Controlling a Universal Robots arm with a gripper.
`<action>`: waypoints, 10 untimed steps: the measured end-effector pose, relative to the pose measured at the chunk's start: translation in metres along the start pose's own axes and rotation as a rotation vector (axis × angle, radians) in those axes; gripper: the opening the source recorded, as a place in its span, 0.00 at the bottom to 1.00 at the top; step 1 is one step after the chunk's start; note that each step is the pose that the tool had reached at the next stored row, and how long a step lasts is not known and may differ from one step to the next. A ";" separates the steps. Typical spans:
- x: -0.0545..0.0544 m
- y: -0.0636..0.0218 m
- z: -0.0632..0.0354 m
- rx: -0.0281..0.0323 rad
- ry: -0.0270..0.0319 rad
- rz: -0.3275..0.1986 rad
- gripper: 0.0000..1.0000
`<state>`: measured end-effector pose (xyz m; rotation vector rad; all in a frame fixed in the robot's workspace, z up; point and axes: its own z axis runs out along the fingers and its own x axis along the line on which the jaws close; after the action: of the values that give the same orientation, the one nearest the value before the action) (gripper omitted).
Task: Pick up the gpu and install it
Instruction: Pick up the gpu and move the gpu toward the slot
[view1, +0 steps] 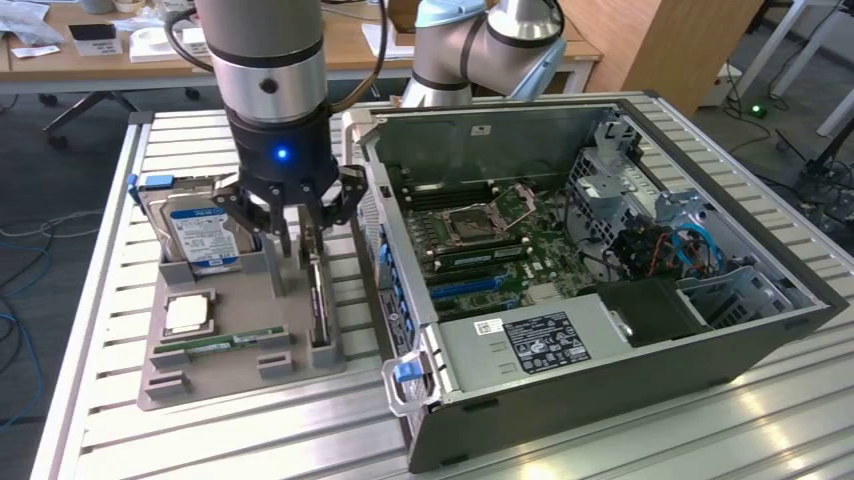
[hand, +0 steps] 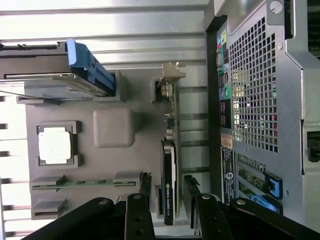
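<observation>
The gpu is a thin black card standing on edge in a slot of the grey parts tray, close to the open computer case. My gripper hangs over the card's middle. In the wrist view the gpu runs lengthwise between my two fingers, with its silvery bracket at the far end. The gripper is open, with a gap on each side of the card.
The tray also holds a silver hard drive in a blue-handled carrier, a processor and a green RAM stick. The case lies on its side with the motherboard exposed. A slatted metal table carries everything.
</observation>
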<state>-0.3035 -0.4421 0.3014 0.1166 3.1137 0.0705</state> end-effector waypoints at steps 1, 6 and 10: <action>0.000 -0.0001 0.0014 0.0000 -0.0001 0.000 0.39; 0.000 -0.0004 0.0090 0.0000 0.0000 0.000 0.39; 0.000 -0.0007 0.0148 0.0000 -0.0001 0.000 0.39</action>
<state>-0.3035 -0.4421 0.2866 0.1166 3.1136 0.0705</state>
